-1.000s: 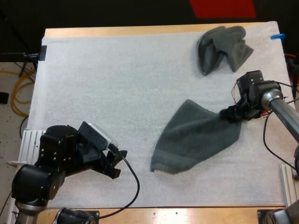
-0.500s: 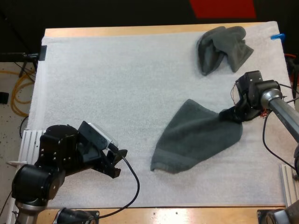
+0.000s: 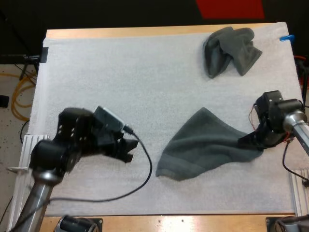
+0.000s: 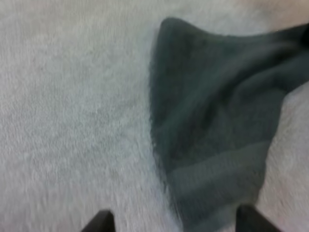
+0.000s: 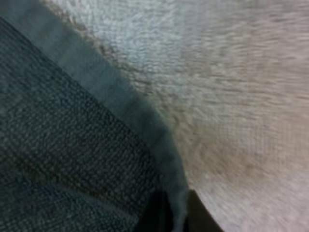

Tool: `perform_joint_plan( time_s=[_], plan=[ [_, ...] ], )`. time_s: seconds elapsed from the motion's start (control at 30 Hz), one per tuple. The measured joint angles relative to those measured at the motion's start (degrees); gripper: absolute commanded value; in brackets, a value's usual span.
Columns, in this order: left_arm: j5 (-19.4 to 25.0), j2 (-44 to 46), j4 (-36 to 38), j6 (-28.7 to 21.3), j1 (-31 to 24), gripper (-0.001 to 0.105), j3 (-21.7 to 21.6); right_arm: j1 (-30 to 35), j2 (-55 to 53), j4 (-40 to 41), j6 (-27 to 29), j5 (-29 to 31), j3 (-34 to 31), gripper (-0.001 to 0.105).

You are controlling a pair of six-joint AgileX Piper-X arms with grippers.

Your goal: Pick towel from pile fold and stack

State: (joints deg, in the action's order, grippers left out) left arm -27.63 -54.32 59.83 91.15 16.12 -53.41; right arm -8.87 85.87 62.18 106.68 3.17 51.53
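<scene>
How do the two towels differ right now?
1. The near towel lies spread out mid-mat; the far towel sits bunched in a heap near the mat's far edge.
2. The right gripper pinches the near towel's corner; nothing touches the far towel.
Both are dark grey-green and rest on the white mat.

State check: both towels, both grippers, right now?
spread towel: loosely spread on the mat, corner pinched by right gripper.
crumpled towel: bunched at the mat's far right, untouched.
left gripper: open, aimed at the spread towel, not touching it.
right gripper: shut on the spread towel's corner.
</scene>
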Motion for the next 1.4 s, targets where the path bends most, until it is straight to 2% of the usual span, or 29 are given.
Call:
perform_joint_plan(
  time_s=[0.1, 0.23, 0.43, 0.67, 0.83, 1.03, 1.4],
  plan=[
    [0.0, -5.7, -3.0, -0.9, 2.9, 0.051, -2.6, 0.0, -2.7, -0.6, 0.0, 0.4, -0.1, 0.000],
    [0.7, -14.5, -8.5, -2.4, 9.9, 0.051, -7.4, 0.0, -3.1, -0.5, 0.0, 2.3, -0.1, 0.000],
    [10.6, -29.2, -14.0, -2.8, 17.5, 0.051, -15.3, 0.0, -3.1, 2.5, -0.7, 2.9, -0.1, 0.000],
    [11.9, -41.6, -14.9, -2.8, 18.3, 0.051, -23.5, 0.0, -3.1, 4.7, -1.2, 4.0, -0.1, 0.000],
    [9.4, -47.4, -15.0, -2.7, 18.7, 0.051, -28.7, 0.0, -3.1, 5.7, -1.2, 4.1, -0.1, 0.000],
    [9.0, -53.1, -15.0, -2.5, 21.2, 0.051, -34.6, 0.0, -3.1, 5.7, -1.2, 4.1, -0.1, 0.000],
    [12.5, -62.1, -13.6, -2.5, 23.2, 0.051, -41.0, 0.0, -3.1, 5.7, -0.8, 4.1, -0.1, 0.000]
  ],
)
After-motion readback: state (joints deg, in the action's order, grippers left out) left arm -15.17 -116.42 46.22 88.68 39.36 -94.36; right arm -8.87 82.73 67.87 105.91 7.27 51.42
